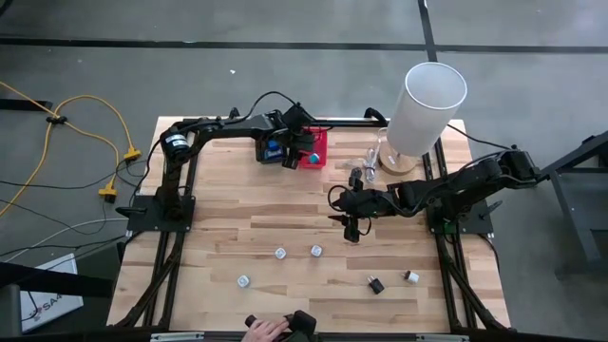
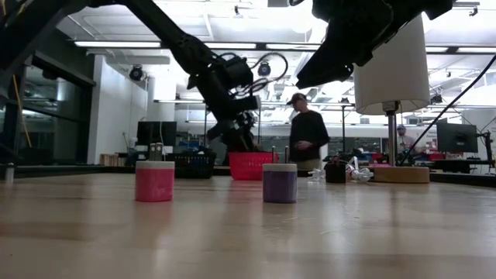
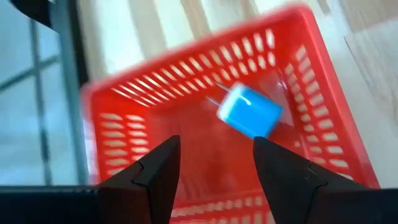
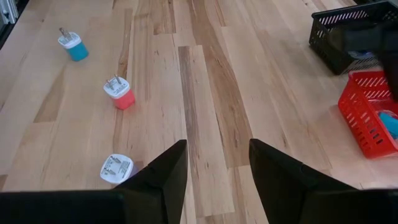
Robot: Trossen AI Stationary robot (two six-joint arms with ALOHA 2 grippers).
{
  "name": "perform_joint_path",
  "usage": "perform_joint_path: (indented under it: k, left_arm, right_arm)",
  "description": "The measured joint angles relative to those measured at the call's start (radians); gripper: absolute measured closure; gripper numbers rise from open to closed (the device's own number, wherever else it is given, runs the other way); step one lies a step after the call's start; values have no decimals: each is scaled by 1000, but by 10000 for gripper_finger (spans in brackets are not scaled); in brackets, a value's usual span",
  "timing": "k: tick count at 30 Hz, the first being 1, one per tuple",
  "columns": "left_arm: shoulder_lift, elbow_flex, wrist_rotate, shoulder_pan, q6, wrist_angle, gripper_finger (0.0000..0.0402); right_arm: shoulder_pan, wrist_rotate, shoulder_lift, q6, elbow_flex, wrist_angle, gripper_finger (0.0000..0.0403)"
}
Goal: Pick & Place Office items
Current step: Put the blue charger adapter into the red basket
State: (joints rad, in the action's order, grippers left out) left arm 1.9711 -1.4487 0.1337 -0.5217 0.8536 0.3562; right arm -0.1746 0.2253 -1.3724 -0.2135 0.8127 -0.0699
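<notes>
Left gripper point(image 3: 211, 168) hovering over red basket point(image 3: 124, 124), jaws released, nothing between; blue charger point(image 3: 250, 112) lying inside basket. Right gripper point(image 4: 217, 171) hanging mid-table, jaws released, empty; pink charger point(image 4: 119, 91) and white charger point(image 4: 115, 167) sitting on table point(image 4: 211, 81).

The high view looks straight down on the whole wooden table point(image 1: 285, 228) from well above, taking in both arms and the grey floor around. The low view sits at table-top height and faces level across the boards into the room, very near 2 small plugs. The left wrist view looks down, close, into the red basket point(image 3: 186, 93), which seems blurred. The right wrist view looks forward over the boards from somewhat higher. All 4 views share the red basket; the right wrist and high views also share the black basket point(image 4: 348, 37).
</notes>
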Motion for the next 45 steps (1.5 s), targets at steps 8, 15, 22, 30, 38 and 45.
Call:
perform_joint_path:
  k: [8,15,22,30,38,45]
  left_arm:
    - [-59,-31,-6,11,3,24,208]
    - [-136,-32,-9,25,-80,149,208]
    - [-209,-32,-9,59,-236,353,209]
    - [-269,-32,-32,141,-425,488,209]
    - [-337,-26,-196,311,-662,596,209]
    - [-360,-19,-323,461,-1011,714,209]
  right_arm:
    - [0,0,0,0,0,0,243]
    - [0,0,0,0,0,0,243]
    - [0,0,0,0,0,0,243]
    - [0,0,0,0,0,0,243]
    - [0,0,0,0,0,0,243]
    - [0,0,0,0,0,0,243]
